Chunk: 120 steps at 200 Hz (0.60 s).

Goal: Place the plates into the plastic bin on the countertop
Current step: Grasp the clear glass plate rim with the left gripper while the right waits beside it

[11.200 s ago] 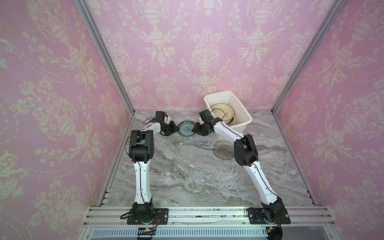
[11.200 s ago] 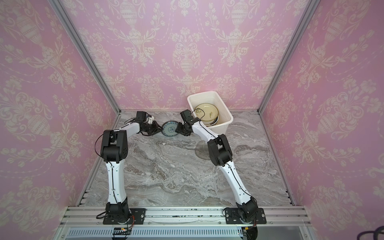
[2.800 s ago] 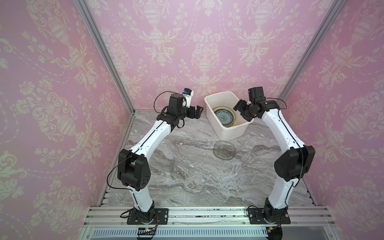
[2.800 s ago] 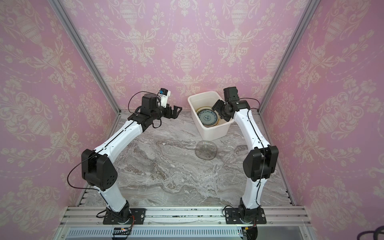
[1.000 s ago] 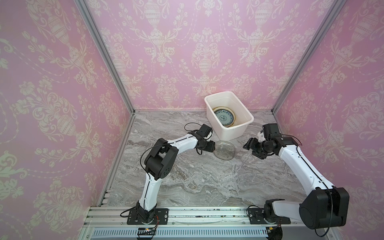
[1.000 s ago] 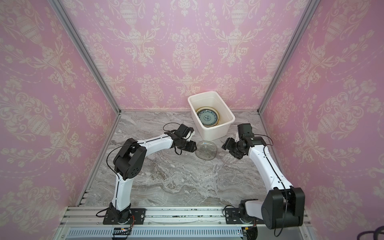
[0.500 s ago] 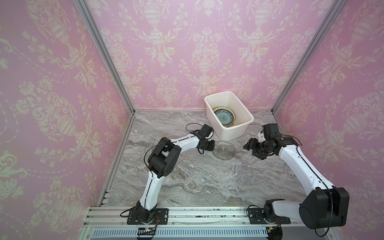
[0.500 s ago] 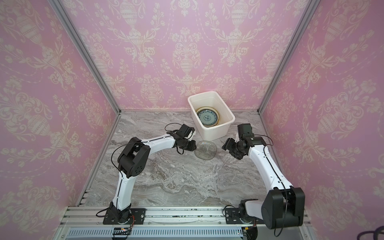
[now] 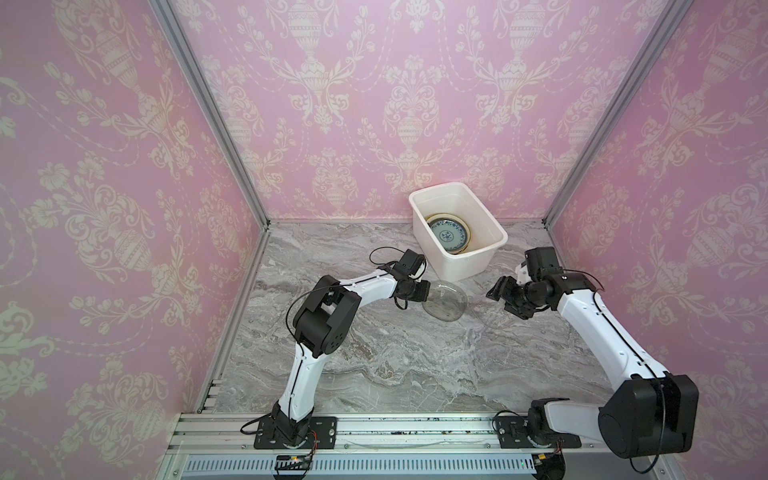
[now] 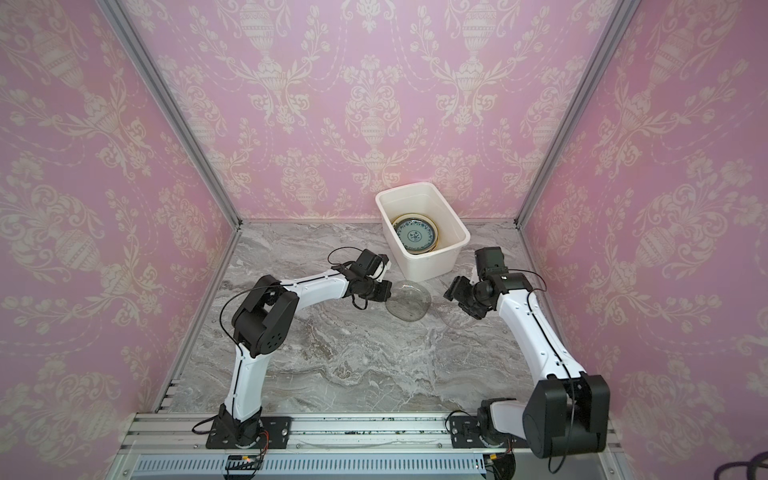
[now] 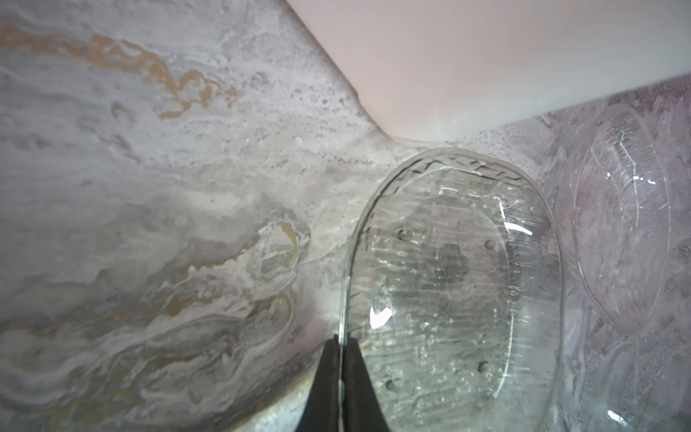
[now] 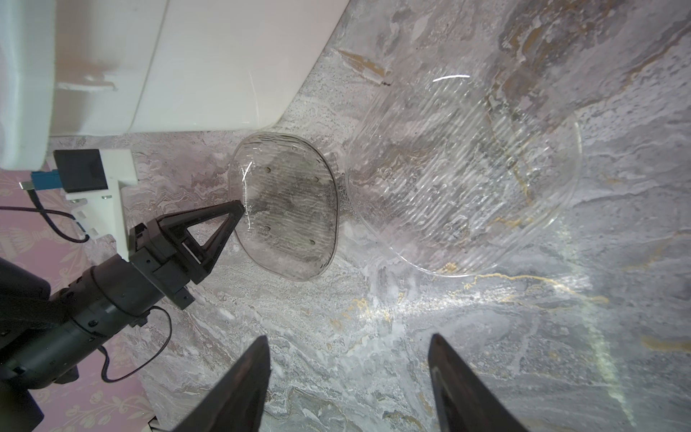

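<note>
A small clear glass plate (image 9: pixel 444 300) (image 10: pixel 408 301) lies on the grey marble countertop (image 9: pixel 374 353) just in front of the white plastic bin (image 9: pixel 461 266) (image 10: pixel 428 266). My left gripper (image 9: pixel 424 291) (image 11: pixel 341 338) is shut on its left rim, and the thin glass edge shows between the fingers. To its right a larger clear glass plate (image 12: pixel 463 179) (image 10: pixel 457 318) lies flat. My right gripper (image 9: pixel 500 297) (image 12: pixel 347 336) hangs open and empty just right of that plate. In the bin a blue-patterned plate (image 9: pixel 448 236) tops a stack of yellowish-rimmed plates.
The bin stands at the back of the countertop, against the pink patterned back wall (image 9: pixel 374 124). Pink side walls with metal corner posts (image 9: pixel 216 124) close in the left and right. The aluminium base rail (image 9: pixel 395 424) runs along the front edge.
My left gripper has closed on the small glass plate's rim, with the arm moving across to it. The right arm and its open gripper have risen and moved to the right, the fingers opening wider.
</note>
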### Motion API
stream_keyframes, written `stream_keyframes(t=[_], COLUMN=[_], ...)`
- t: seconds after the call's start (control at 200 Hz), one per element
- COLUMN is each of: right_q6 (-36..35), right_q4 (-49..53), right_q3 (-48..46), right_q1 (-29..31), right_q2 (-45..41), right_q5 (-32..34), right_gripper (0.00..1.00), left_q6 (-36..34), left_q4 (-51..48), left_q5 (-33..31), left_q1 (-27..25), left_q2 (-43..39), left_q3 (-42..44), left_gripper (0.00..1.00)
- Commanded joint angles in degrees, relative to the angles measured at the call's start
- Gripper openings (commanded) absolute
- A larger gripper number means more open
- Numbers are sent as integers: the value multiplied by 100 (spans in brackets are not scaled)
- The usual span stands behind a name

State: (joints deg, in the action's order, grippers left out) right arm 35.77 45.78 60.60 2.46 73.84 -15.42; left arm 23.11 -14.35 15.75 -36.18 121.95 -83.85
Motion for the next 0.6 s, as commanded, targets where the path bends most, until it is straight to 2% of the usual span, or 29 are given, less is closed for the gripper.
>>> stream_keyframes(t=[0.0, 0.17, 0.305, 0.595], right_q6=[-61, 12, -11, 489], right_q4=[64, -151, -575, -1766], right_q3=[102, 204, 424, 1441], right_q1=[27, 41, 151, 432], right_q2=[-32, -55, -2, 411], right_q5=[72, -16, -460, -1640], right_gripper=[68, 67, 67, 63], left_q6=[68, 167, 97, -408], left_q4=[-188, -212, -448, -1337], left_q5=[-217, -224, -72, 345], left_q1=[137, 451, 727, 1112], left_q2=[-417, -1182, -1727, -2455], left_q3=[466, 1036, 1161, 252], left_gripper=[0, 0, 0, 0])
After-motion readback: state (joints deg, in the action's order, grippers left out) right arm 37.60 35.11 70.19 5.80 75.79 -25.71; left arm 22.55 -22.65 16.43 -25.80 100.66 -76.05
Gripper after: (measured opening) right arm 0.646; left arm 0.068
